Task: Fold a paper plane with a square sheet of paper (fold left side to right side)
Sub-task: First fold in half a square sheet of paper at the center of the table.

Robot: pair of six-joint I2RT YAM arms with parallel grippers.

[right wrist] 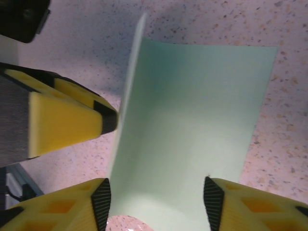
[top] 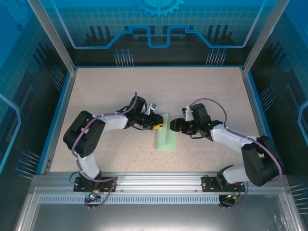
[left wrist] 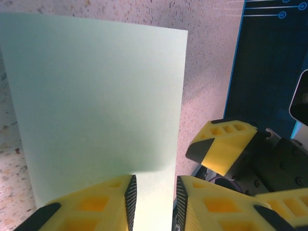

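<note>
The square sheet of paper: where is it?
In the top view the square sheet of paper lies near the table centre, between the left gripper and the right gripper.

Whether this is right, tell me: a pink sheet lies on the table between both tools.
Not pink: the sheet is pale green, clear in the right wrist view. It does lie on the table between the left tool and right tool.

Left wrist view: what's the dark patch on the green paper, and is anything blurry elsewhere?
Left wrist: a soft shadow on the paper just ahead of the left gripper. Right wrist: the paper's raised edge is blurred near the top. Top external: even light, fairly sharp.
</note>
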